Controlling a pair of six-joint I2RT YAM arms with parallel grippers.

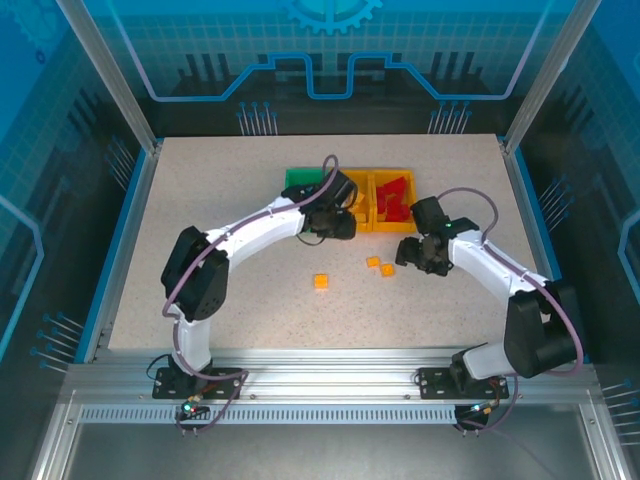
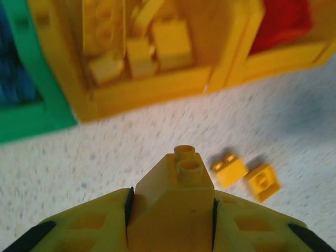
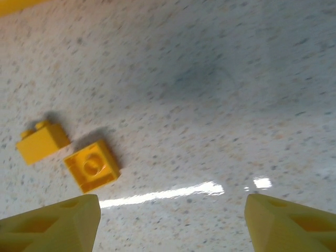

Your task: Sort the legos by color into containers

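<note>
Left wrist view gave us the left gripper (image 2: 170,223) clamped on a yellow brick (image 2: 181,181), just short of the middle tray (image 2: 142,92) holding other yellow pieces (image 2: 170,44). We judged such bricks light, rigid and slick, best pinched across flat side walls. Further right, a loose brick (image 3: 42,142) and a square brick (image 3: 93,165) lay side by side on the table (image 3: 210,79), ahead of the right gripper (image 3: 173,226), jaws apart, empty.
</note>
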